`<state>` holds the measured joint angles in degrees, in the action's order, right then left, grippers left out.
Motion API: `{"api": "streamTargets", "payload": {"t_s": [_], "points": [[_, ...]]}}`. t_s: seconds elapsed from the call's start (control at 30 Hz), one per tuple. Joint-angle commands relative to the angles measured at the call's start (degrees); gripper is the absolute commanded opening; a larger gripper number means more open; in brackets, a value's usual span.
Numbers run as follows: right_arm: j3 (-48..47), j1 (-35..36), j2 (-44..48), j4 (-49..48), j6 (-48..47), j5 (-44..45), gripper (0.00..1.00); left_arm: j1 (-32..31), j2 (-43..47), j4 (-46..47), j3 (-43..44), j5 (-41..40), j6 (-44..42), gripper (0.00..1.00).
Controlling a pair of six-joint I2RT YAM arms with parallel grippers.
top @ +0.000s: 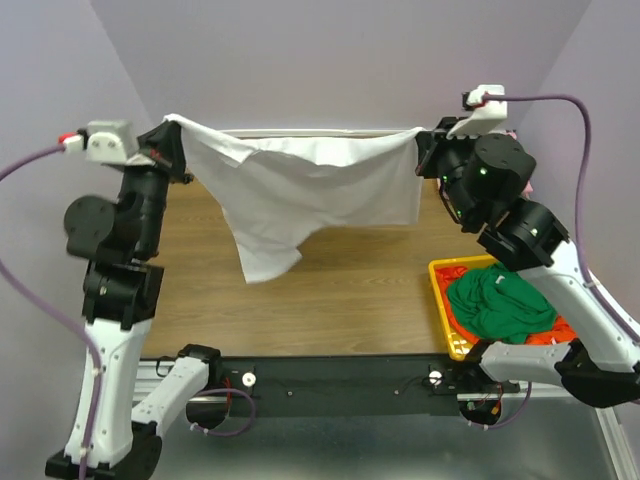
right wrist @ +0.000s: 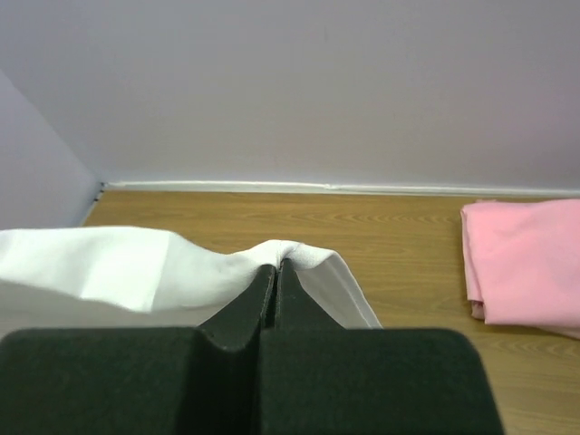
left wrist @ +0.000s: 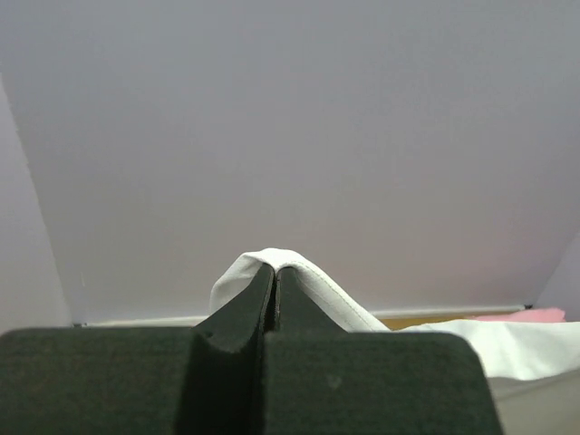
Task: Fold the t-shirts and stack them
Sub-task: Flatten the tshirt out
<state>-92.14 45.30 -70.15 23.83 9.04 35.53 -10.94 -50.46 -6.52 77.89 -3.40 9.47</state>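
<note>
The white t-shirt (top: 300,185) hangs stretched in the air between my two grippers, above the back of the wooden table. My left gripper (top: 172,135) is shut on its left corner, and the cloth (left wrist: 317,285) drapes over the closed fingertips in the left wrist view. My right gripper (top: 428,145) is shut on its right corner, seen as cloth (right wrist: 136,267) in the right wrist view. A folded pink t-shirt (right wrist: 526,263) lies on the table at the back right. A green t-shirt (top: 500,305) and an orange one (top: 555,335) lie in the yellow basket (top: 440,300).
The yellow basket stands at the table's near right, below my right arm. Purple walls close in the back and both sides. The wooden table (top: 330,300) lies under the hanging shirt.
</note>
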Motion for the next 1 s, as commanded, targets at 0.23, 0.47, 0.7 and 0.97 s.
{"api": "streamTargets", "payload": {"t_s": [0.23,0.47,0.7,0.97], "points": [[-0.3,-0.3,12.0,-1.1,-0.8,-5.5,0.0,0.3,11.6,-2.3,4.0,2.5,-1.6,0.0],[-1.6,-0.2,13.1,-1.2,-1.0,-7.8,0.0,0.4,11.2,-0.7,10.0,3.1,-0.8,0.0],[-0.9,-0.3,4.7,-2.1,-2.6,0.6,0.0,0.3,2.6,6.2,7.4,11.0,2.5,0.0],[2.8,-17.6,-15.8,-5.0,3.0,-3.6,0.0,0.4,-26.4,12.2,5.3,8.0,1.3,0.0]]}}
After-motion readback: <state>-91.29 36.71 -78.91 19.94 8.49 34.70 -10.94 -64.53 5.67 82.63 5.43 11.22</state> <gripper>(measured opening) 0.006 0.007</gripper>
